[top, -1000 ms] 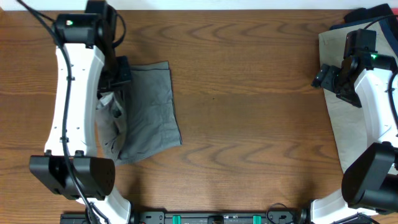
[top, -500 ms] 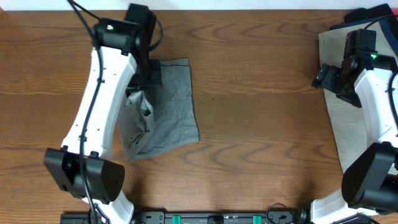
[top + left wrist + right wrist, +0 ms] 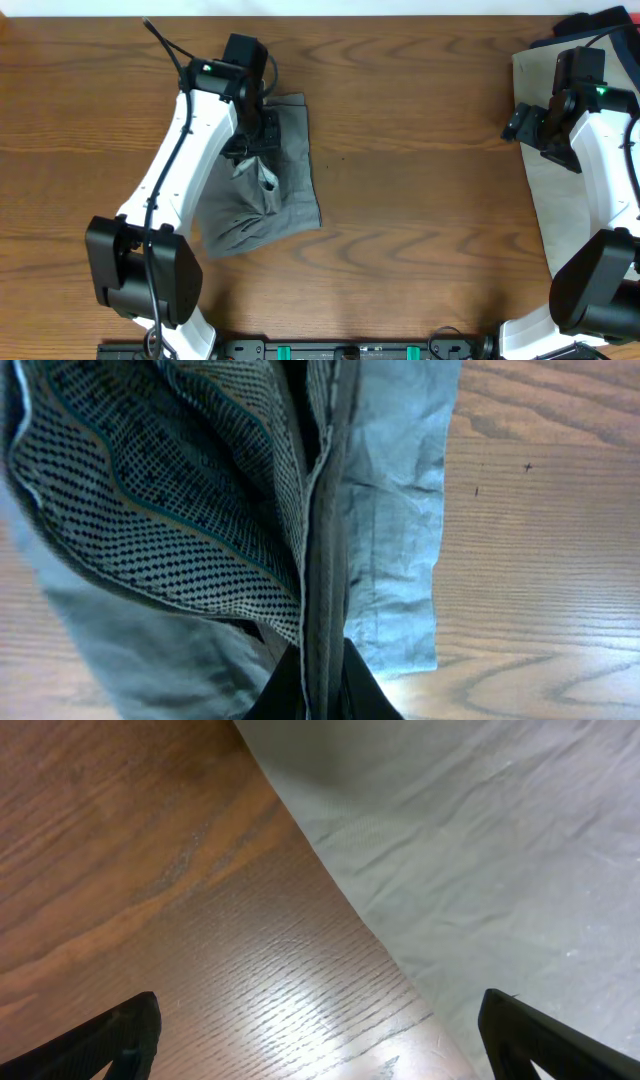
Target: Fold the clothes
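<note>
Left gripper (image 3: pixel 256 132) clamped on the grey shorts (image 3: pixel 288 190), right gripper (image 3: pixel 522 124) wide open over the pale beige shorts' left edge!

The grey shorts lie on the left half of the wooden table (image 3: pixel 420 200), partly folded, far edge lifted and bunched where the left fingers pinch a seam tight. The left wrist view shows that seam running straight into the closed jaws, with the dotted pocket lining (image 3: pixel 150 490) turned out beside it. On the right, the open gripper hangs just over the left edge of the pale beige shorts (image 3: pixel 560 210), touching nothing. A dark navy pair (image 3: pixel 548 42) peeks out at the far right corner.
</note>
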